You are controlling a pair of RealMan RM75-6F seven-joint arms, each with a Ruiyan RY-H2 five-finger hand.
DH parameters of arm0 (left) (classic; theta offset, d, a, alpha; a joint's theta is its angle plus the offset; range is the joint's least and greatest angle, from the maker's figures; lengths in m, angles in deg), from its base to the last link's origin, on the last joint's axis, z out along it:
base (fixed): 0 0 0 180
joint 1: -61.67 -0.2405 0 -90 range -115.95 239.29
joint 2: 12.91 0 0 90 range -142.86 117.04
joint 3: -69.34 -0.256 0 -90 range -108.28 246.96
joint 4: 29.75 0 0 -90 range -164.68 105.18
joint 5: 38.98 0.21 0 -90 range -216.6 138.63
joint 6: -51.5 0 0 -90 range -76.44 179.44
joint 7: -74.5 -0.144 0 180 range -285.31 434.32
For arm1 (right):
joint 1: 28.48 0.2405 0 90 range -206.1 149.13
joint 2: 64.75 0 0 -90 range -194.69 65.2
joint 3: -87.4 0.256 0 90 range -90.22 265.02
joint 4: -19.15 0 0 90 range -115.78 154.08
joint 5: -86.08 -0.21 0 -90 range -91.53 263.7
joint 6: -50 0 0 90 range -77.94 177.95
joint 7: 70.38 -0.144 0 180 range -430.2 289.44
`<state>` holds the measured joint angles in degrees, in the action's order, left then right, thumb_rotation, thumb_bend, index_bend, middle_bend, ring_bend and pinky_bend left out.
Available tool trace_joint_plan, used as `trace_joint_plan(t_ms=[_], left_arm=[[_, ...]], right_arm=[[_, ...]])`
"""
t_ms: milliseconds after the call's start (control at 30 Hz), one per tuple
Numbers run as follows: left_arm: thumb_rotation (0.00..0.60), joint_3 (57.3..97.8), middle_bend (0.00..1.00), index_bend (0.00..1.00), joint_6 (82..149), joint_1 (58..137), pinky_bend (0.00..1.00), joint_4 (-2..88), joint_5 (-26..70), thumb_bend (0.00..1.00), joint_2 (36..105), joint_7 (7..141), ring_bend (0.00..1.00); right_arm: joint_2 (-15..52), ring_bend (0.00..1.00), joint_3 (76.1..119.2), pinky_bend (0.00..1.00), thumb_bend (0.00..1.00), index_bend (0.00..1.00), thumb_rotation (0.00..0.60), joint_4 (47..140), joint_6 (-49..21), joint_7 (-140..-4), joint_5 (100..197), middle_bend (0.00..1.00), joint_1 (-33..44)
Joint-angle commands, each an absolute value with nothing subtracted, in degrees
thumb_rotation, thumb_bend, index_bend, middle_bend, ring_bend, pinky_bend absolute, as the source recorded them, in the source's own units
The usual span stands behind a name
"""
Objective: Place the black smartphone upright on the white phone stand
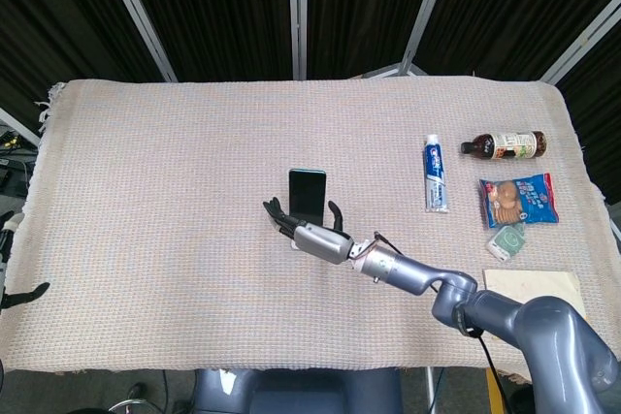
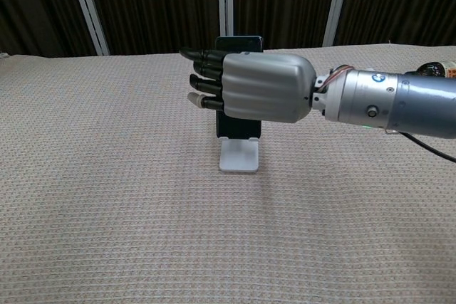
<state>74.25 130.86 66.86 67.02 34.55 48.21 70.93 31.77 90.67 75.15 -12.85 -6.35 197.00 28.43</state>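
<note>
The black smartphone (image 1: 308, 191) stands upright on the white phone stand (image 2: 239, 159) near the middle of the table. In the chest view only the phone's lower part (image 2: 239, 127) and top edge show behind my right hand (image 2: 256, 87). My right hand (image 1: 310, 233) hovers just in front of the phone with its fingers stretched out and spread to either side, holding nothing. The stand's base is hidden behind the hand in the head view. My left hand shows only at the far left edge of the head view.
On the right of the woven cloth lie a toothpaste tube (image 1: 437, 174), a brown bottle (image 1: 505, 145), a blue cookie packet (image 1: 519, 199) and a small green packet (image 1: 506, 239). A pale pad (image 1: 534, 288) sits at the front right corner.
</note>
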Motion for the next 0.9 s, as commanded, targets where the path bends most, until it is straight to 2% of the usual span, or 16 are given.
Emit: trace_joint_plan(t_ms=[33, 167, 300, 567, 767, 900], left_arm=[[0.600, 74.1, 0.00, 0.00, 131.0, 66.8, 0.00, 67.2, 35.0, 0.00, 48.0, 71.4, 0.00], [0.600, 73.9, 0.00, 0.00, 131.8, 66.5, 0.00, 67.3, 36.1, 0.00, 47.7, 72.3, 0.00], [0.600, 73.7, 0.00, 0.00, 133.7, 66.1, 0.00, 67.0, 38.5, 0.00, 48.0, 72.9, 0.00], [0.600, 73.0, 0.00, 0.00, 136.5, 65.1, 0.00, 66.2, 41.9, 0.00, 48.4, 74.5, 0.00], [0.600, 72.9, 0.00, 0.00, 138.8, 64.4, 0.00, 65.6, 43.9, 0.00, 48.5, 75.2, 0.00], [0.600, 72.9, 0.00, 0.00, 140.2, 64.2, 0.00, 64.8, 45.3, 0.00, 49.0, 75.7, 0.00]], right_arm=[[28.3, 0.14, 91.5, 0.00, 0.09, 0.11, 0.600, 79.5, -17.0, -6.9, 195.8, 0.13, 25.7], [22.8, 0.14, 91.9, 0.00, 0.09, 0.11, 0.600, 86.0, -23.9, -10.9, 193.5, 0.14, 20.4], [17.1, 0.14, 91.3, 0.00, 0.09, 0.08, 0.600, 95.5, -31.5, -20.1, 186.0, 0.11, 10.5], [9.8, 0.00, 88.8, 0.00, 0.00, 0.00, 0.600, 112.5, -38.6, -33.9, 174.8, 0.00, -3.3], [5.8, 0.00, 86.3, 0.00, 0.00, 0.00, 0.600, 119.3, -38.2, -46.0, 169.8, 0.00, -9.0], [5.4, 0.00, 85.2, 0.00, 0.00, 0.00, 0.600, 119.0, -38.8, -51.1, 168.7, 0.00, -11.6]])
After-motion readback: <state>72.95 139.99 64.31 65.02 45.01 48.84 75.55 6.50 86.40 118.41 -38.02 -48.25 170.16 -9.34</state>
